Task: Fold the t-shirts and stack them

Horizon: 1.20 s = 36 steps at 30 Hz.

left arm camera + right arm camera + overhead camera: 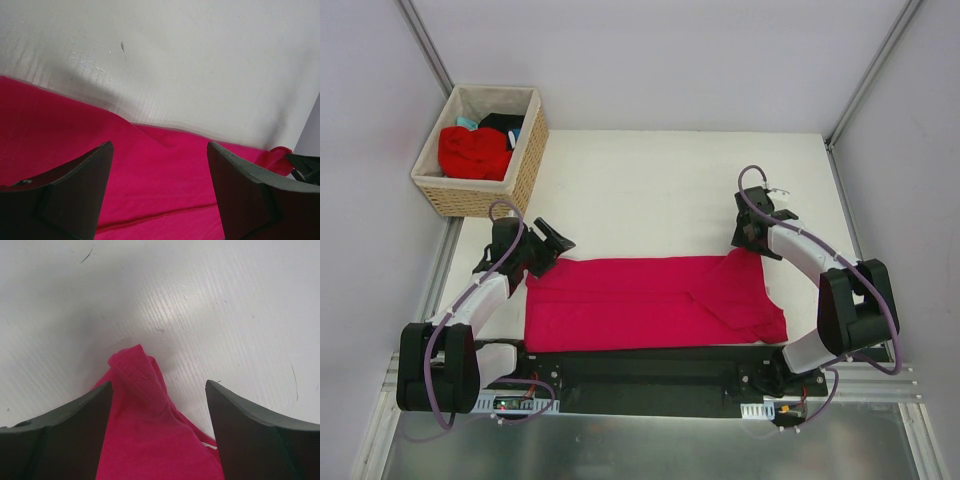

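The large crimson-pink t-shirt (650, 300) lies folded into a long band near the table's front edge. My left gripper (548, 243) is open just above its far left corner; the left wrist view shows pink cloth (150, 175) between and below the spread fingers. My right gripper (752, 232) is open at the shirt's far right corner, where a bunched hem (137, 375) pokes up between the fingers, not gripped. A brighter red t-shirt (472, 150), a black one (502, 123) and a bit of teal (468, 123) lie in the wicker basket.
The woven wicker basket (525, 165) stands at the far left corner of the white table (660, 190). Metal frame posts rise at the back corners. The arm bases sit along the near edge.
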Tool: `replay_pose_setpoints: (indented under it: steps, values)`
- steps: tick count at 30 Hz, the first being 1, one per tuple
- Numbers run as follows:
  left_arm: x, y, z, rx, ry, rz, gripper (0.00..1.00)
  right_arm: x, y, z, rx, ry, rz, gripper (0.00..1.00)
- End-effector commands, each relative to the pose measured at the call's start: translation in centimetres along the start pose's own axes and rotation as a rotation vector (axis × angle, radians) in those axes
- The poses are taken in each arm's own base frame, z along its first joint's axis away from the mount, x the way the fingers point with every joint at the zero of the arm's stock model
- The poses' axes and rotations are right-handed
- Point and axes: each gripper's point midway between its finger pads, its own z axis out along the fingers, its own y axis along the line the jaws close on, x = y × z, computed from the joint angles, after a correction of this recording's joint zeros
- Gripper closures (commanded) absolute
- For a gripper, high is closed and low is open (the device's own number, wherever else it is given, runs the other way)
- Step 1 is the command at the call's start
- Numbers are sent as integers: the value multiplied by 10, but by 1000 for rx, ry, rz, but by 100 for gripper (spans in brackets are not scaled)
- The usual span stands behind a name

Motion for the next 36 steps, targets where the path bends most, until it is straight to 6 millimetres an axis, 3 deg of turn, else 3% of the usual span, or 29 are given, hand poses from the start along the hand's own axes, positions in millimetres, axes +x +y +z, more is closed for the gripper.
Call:
replay_pose_setpoints:
  steps: [1,6,9,12,13,23,30,36]
  values:
    - [-3,2,-1,-7,-26,36,25,-13,-8,-10,25,-52,47,28]
    - [-3,3,-1,-13,-26,33,25,-13,-12,-7,47,-51,59,46]
    - [-3,3,-1,-14,-25,35,25,-14,-11,-5,52,-44,60,61]
    - [-5,3,-2,-17,-33,37,25,-13,-12,-1,63,-37,62,83]
    - [-4,3,-2,-18,-28,41,25,-11,-14,-1,70,-35,64,99]
    - [-7,9,-4,-52,-51,36,25,20,-53,-16,135,-35,126,99]
    - [-7,11,-4,-60,-52,41,25,37,-63,-32,98,-16,154,99]
    - [-7,11,-5,-62,-56,39,25,54,-71,-27,124,12,138,99]
